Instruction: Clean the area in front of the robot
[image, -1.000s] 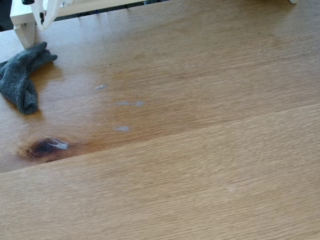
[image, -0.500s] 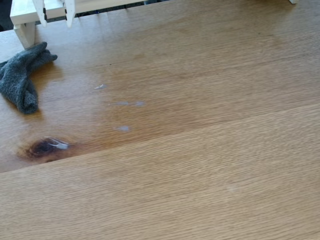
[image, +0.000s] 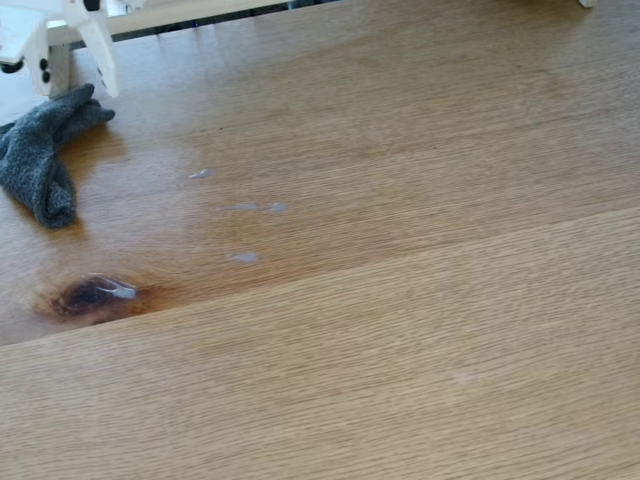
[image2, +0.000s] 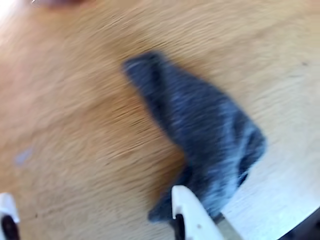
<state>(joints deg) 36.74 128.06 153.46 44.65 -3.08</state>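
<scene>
The area (image: 380, 300) is a light wood-grain tabletop with an amber patch, a dark knot (image: 88, 297) and small pale smears (image: 244, 257). A dark grey woolly cloth (image: 42, 160) lies crumpled at the left edge of the fixed view. The robot's white gripper (image: 55, 80) hangs just above the cloth's top end, open, with one pointed finger (image: 102, 62) slanting down. In the blurred wrist view the cloth (image2: 200, 135) lies ahead of the open gripper (image2: 97, 217). One fingertip (image2: 189, 212) is over the cloth's near end, the other sits at the left edge. Nothing is held.
A white bench-like frame (image: 170, 14) runs along the table's far edge, its leg (image: 58, 72) right behind the gripper. Bare wood stretches across the middle, right and front of the table.
The gripper has dropped lower and swung left towards the cloth, its fingers spreading wider. The cloth and the smears have not moved.
</scene>
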